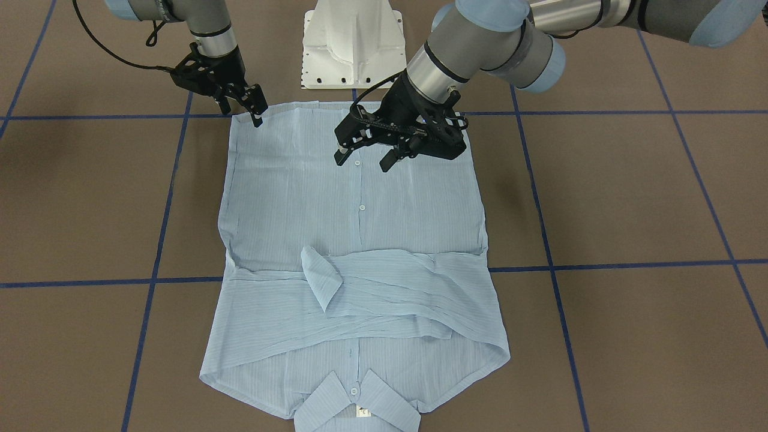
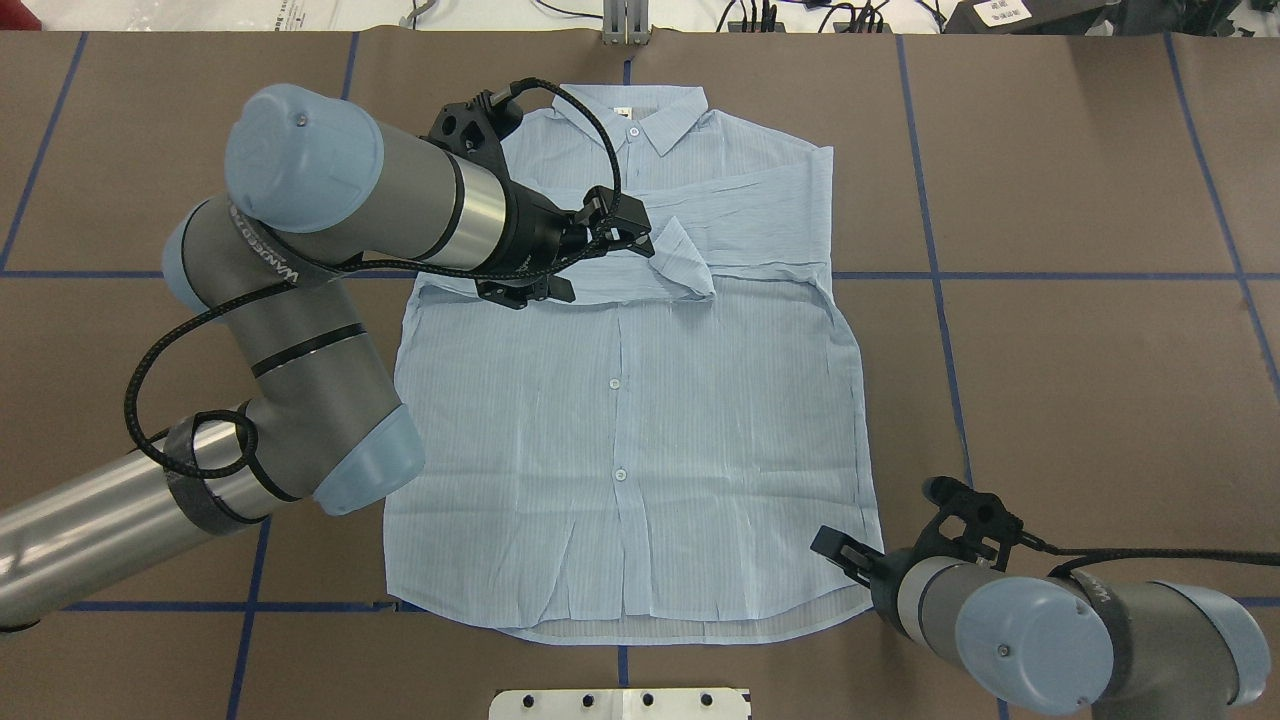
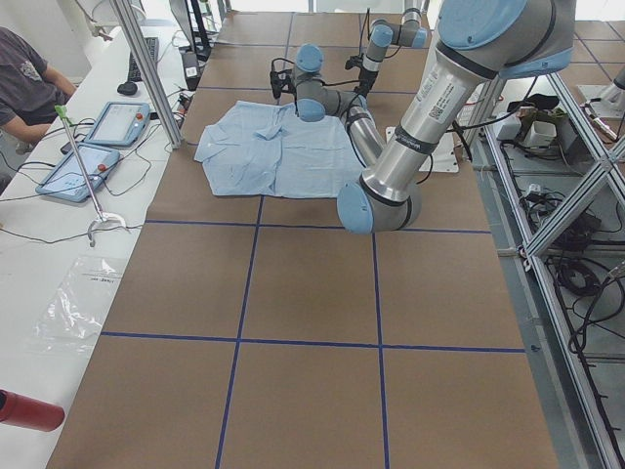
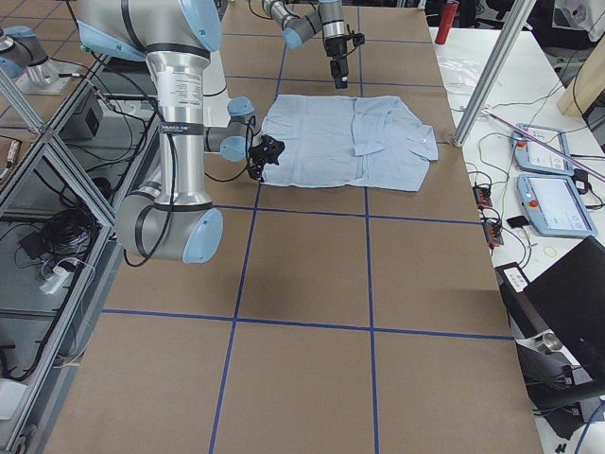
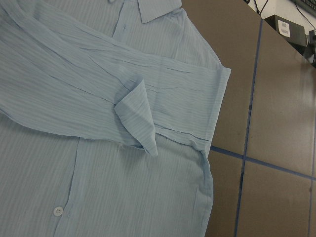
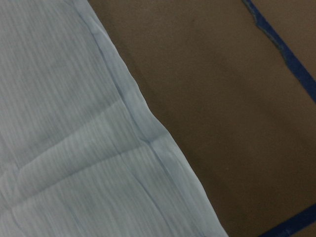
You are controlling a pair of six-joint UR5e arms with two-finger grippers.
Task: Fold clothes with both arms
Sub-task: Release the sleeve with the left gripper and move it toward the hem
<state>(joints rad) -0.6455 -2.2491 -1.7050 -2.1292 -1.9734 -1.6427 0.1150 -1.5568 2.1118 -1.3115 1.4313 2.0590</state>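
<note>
The light-blue striped shirt (image 1: 360,228) lies flat and buttoned on the brown table, hem toward the robot and collar (image 1: 357,408) on the far side. Both sleeves are folded across the chest, with one cuff (image 1: 321,282) turned up. My left gripper (image 1: 365,161) is open and empty, raised over the shirt's button line. My right gripper (image 1: 243,114) looks open, low at the hem corner on my right; it also shows in the overhead view (image 2: 835,548). The right wrist view shows only the shirt's side edge (image 6: 143,133), no fingers.
The white pedestal base (image 1: 353,48) stands just behind the hem. Blue tape lines (image 1: 600,264) cross the brown table. A side bench with tablets (image 3: 117,122) and an operator lies beyond the collar end. A red bottle (image 3: 29,410) lies on that bench.
</note>
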